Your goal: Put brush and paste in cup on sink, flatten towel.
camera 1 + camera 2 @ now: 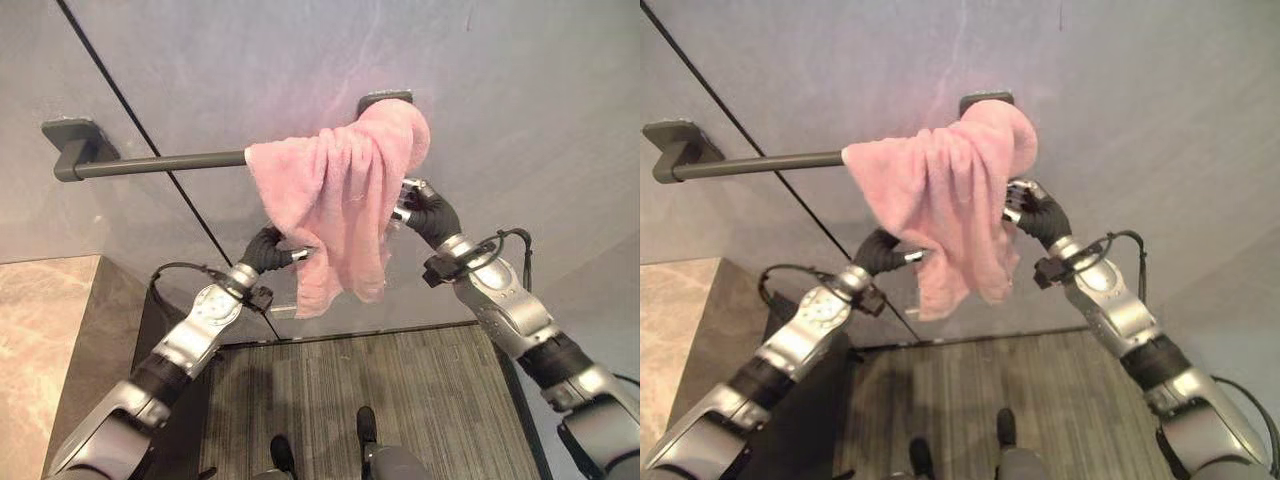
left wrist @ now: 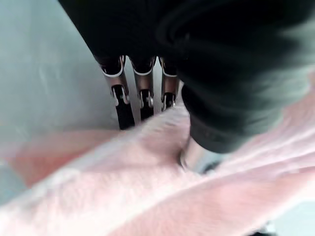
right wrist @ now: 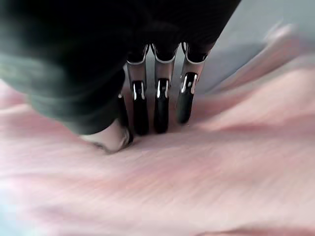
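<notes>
Pink towel [image 1: 345,205] hung bunched over right end of dark wall bar [image 1: 150,165], loose tail drooping. Left hand [image 1: 283,255] sat at towel's lower left edge, fingers [image 2: 142,96] straight, tips behind cloth. Right hand [image 1: 415,205] pressed into right side, fingers [image 3: 160,105] straight. I saw neither clamped.

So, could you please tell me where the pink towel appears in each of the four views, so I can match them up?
Left eye view: pink towel bunched on the right part of the dark rail, centre of picture.
Right eye view: same, slightly further left.
Left wrist view: fills the lower half, past the left robot hand.
Right wrist view: fills the lower half, past the right robot hand.
Shared landmark: the grey wall.
</notes>
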You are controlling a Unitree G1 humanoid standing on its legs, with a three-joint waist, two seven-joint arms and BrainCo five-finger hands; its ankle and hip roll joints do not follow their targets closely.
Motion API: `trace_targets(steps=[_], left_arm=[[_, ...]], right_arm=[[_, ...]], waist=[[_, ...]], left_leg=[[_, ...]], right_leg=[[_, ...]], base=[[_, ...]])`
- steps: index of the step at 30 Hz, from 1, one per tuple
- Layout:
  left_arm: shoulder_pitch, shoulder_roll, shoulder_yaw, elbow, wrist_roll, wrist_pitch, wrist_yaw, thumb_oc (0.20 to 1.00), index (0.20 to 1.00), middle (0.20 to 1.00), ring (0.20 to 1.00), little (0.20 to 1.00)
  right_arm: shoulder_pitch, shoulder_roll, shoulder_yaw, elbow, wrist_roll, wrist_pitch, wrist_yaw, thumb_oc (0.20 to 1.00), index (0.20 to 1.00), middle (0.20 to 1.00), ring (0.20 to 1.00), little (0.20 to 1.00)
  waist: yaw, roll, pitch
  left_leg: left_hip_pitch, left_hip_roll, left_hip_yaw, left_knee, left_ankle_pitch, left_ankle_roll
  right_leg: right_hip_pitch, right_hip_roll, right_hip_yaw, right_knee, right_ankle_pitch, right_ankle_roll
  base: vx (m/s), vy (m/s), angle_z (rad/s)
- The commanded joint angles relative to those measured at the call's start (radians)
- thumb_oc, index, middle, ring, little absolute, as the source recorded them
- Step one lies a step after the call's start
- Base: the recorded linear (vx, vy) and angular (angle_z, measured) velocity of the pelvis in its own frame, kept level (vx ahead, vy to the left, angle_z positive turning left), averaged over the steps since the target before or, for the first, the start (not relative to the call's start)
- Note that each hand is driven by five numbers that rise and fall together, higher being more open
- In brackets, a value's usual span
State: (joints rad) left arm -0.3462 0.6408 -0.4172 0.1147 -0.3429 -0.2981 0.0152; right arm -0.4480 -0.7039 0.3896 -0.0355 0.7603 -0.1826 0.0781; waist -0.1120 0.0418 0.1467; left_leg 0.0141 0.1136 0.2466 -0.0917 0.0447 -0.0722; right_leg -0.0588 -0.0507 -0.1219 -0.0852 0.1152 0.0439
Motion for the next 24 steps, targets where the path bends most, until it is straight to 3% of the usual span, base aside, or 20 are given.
trace_targets(steps=[1, 4, 10, 12, 19, 20, 21, 23, 24], left_arm=[[0.068, 0.121, 0.097, -0.107, -0.029, -0.063, -0.019, 0.2, 0.2, 0.2, 0.2, 0.2], [0.194, 0.147, 0.209, -0.189, -0.051, -0.069, -0.023, 0.2, 0.2, 0.2, 0.2, 0.2], [0.24, 0.148, 0.27, -0.187, -0.05, -0.073, -0.005, 0.2, 0.2, 0.2, 0.2, 0.2], [0.213, 0.135, 0.249, -0.149, -0.055, -0.069, 0.003, 0.2, 0.2, 0.2, 0.2, 0.2], [0.06, 0.03, 0.082, 0.045, -0.045, -0.039, 0.041, 0.203, 0.203, 0.203, 0.203, 0.203], [0.041, 0.016, 0.065, 0.065, -0.031, -0.037, 0.045, 0.266, 0.266, 0.266, 0.266, 0.266], [0.019, -0.018, 0.037, 0.107, -0.018, -0.028, 0.053, 0.959, 0.959, 0.959, 0.959, 0.959], [0.012, -0.033, 0.033, 0.123, 0.021, -0.025, 0.08, 1.0, 1.0, 1.0, 1.0, 1.0], [0.009, -0.049, 0.033, 0.135, 0.057, -0.017, 0.105, 1.0, 1.0, 1.0, 1.0, 1.0]], right_arm=[[0.073, -0.02, -0.056, -0.11, 0.046, -0.062, 0.061, 0.2, 0.2, 0.2, 0.2, 0.2], [0.114, -0.071, -0.052, -0.214, 0.064, -0.056, 0.103, 0.2, 0.2, 0.2, 0.2, 0.2], [0.063, -0.093, 0.001, -0.216, 0.023, -0.036, 0.098, 0.2, 0.2, 0.2, 0.2, 0.2], [0.012, -0.061, 0.029, -0.167, -0.008, -0.031, 0.069, 0.2, 0.2, 0.2, 0.2, 0.2], [-0.113, 0.182, 0.09, 0.024, -0.073, -0.033, -0.043, 0.2, 0.2, 0.2, 0.2, 0.2], [-0.11, 0.203, 0.089, 0.045, -0.082, -0.034, -0.055, 0.2, 0.2, 0.2, 0.2, 0.2], [-0.103, 0.246, 0.082, 0.09, -0.112, -0.034, -0.08, 0.2, 0.2, 0.2, 0.2, 0.2], [-0.089, 0.263, 0.081, 0.107, -0.143, -0.032, -0.1, 0.2, 0.2, 0.2, 0.2, 0.2], [-0.077, 0.275, 0.076, 0.117, -0.179, -0.027, -0.114, 0.74, 0.74, 0.74, 0.74, 0.74]], waist=[[0.037, -0.094, -0.081], [0.055, -0.11, -0.086], [0.09, -0.126, -0.081], [0.102, -0.125, -0.077], [0.115, -0.125, -0.064], [0.113, -0.125, -0.063], [0.107, -0.125, -0.065], [0.104, -0.126, -0.065], [0.102, -0.126, -0.066]], left_leg=[[0.031, 0.033, -0.026, 0.004, 0.012, -0.047], [0.026, 0.028, -0.034, 0.004, 0.009, -0.045], [-0.001, 0.014, -0.054, 0.004, 0.009, -0.04], [-0.016, 0.007, -0.061, 0.004, 0.011, -0.037], [-0.046, -0.003, -0.071, 0.004, 0.017, -0.032], [-0.047, -0.004, -0.073, 0.004, 0.017, -0.031], [-0.047, -0.004, -0.071, 0.004, 0.015, -0.029], [-0.045, -0.005, -0.069, 0.004, 0.014, -0.028], [-0.043, -0.005, -0.069, 0.004, 0.013, -0.027]], right_leg=[[0.075, -0.126, 0.045, 0.028, -0.054, 0.148], [0.082, -0.133, 0.035, 0.013, -0.045, 0.153], [0.075, -0.153, 0.014, -0.002, -0.028, 0.162], [0.063, -0.162, 0.009, -0.002, -0.021, 0.167], [0.043, -0.179, 0.0, -0.002, 0.001, 0.172], [0.043, -0.181, -0.001, -0.002, 0.003, 0.173], [0.043, -0.182, 0.0, -0.002, 0.005, 0.173], [0.044, -0.183, 0.001, -0.002, 0.007, 0.173], [0.045, -0.185, 0.002, -0.002, 0.008, 0.173]], base=[[0.0, 0.028, 0.12], [-0.02, 0.025, 0.08], [-0.05, 0.031, 0.1], [-0.07, 0.044, 0.06], [-0.05, 0.038, 0.14], [-0.03, 0.044, 0.05], [-0.02, 0.043, 0.04], [-0.01, 0.017, 0.01], [0.0, 0.0, 0.0]])
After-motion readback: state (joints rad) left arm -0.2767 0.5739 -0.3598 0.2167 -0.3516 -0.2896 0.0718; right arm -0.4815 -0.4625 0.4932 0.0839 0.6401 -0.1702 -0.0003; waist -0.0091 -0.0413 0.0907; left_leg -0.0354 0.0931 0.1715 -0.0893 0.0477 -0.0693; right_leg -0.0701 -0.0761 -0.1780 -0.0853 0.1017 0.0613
